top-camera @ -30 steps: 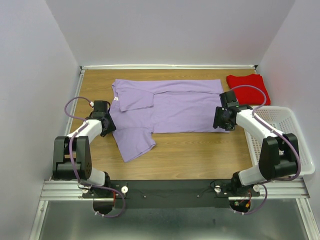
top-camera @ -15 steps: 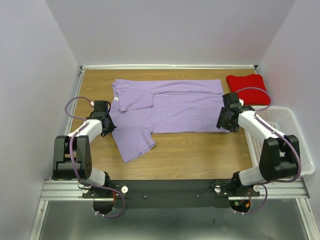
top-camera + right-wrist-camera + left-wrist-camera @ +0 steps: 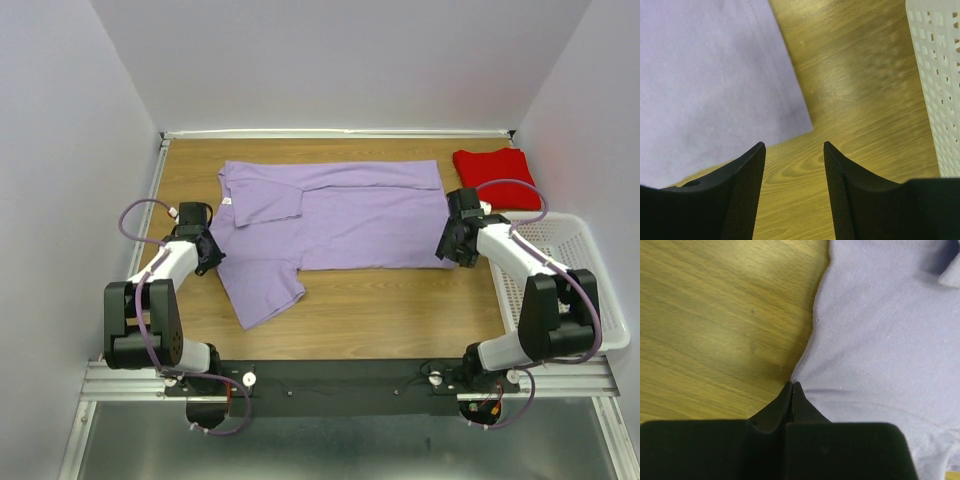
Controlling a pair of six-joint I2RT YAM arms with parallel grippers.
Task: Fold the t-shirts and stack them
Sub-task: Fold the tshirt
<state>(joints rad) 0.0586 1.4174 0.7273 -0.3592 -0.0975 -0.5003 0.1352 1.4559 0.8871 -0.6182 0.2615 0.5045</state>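
While the lavender t-shirt point(image 3: 340, 215) lies spread flat across the middle of the worktop point(image 3: 400, 300), collar end toward 9 o'clock and hem toward 3, the red t-shirt point(image 3: 497, 178) sits folded at about 2 o'clock in the top view, apart from it. One lavender sleeve is folded over the body; the other points toward 7 o'clock. At the shirt's 9 o'clock edge the left pincer point(image 3: 791, 385) has its fingers pressed together on the lavender cloth, which draws to a point at their tips. At the 3 o'clock side the right pincer point(image 3: 794, 146) is spread and holds nothing, its gap over bare wood just beside the shirt's near hem corner. A white perforated basket point(image 3: 600, 290) stands at the worktop's 4 o'clock edge.
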